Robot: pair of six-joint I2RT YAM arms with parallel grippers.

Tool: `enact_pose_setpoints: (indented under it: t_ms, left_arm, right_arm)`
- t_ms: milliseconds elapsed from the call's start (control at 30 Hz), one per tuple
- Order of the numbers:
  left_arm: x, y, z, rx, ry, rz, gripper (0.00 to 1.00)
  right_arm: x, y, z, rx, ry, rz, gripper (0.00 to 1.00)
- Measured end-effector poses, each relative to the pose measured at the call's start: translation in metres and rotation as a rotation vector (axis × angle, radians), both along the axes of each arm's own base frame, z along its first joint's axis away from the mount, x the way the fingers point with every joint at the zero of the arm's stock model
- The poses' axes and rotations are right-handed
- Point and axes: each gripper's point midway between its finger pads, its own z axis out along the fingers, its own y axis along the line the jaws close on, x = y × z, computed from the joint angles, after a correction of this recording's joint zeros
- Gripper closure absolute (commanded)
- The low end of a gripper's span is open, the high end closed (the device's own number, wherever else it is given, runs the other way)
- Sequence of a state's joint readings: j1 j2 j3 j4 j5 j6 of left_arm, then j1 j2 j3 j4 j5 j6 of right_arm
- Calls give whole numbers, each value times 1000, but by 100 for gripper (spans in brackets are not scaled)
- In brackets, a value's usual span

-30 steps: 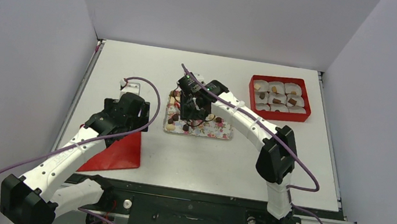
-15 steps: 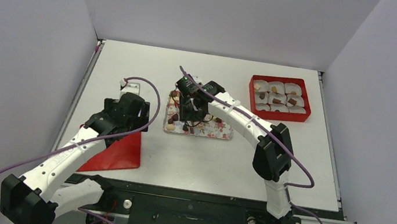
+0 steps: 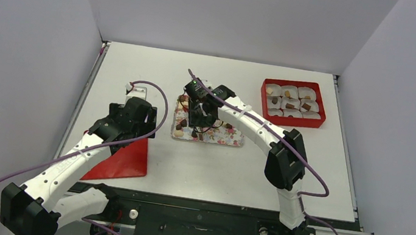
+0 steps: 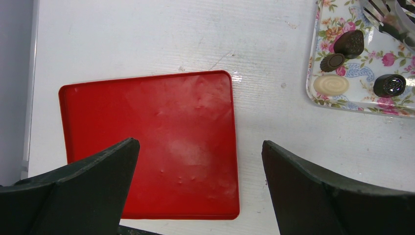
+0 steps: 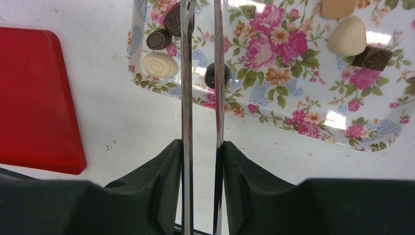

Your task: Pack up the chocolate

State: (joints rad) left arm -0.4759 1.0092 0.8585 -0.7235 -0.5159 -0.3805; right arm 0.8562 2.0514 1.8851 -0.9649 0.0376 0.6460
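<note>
The right hand (image 5: pixel 201 147) is squeezed onto a pair of metal tongs (image 5: pixel 186 98), with one thin blade against each finger. The blades are a little apart and reach out over the flowery tray (image 5: pixel 293 103). The right blade crosses over a round dark chocolate (image 5: pixel 209 76). The left blade runs beside another dark one near the top, and I cannot tell if either is pinched. More chocolates (image 5: pixel 346 35) lie on the tray, some left of the blades and some far to the right.

The left hand (image 4: pixel 198 147) is spread wide and holds nothing. It hangs over a flat red lid (image 4: pixel 151 142) on the white worktop (image 4: pixel 147 39). Seen from above, a red box (image 3: pixel 292 121) with more chocolates in paper cups sits well apart from both hands.
</note>
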Motion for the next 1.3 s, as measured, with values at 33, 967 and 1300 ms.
enact_pose_setpoints:
  t_ms: [33,967,1300]
  left_arm:
    - [0,0,0,0,0,0,4]
    - [0,0,0,0,0,0,4]
    - [0,0,0,0,0,0,4]
  right_arm:
    - [0,0,0,0,0,0,71]
    - [-4,-21,37,46,-40,-22,74]
    - [-4,-63,51,54,-44,-90,74]
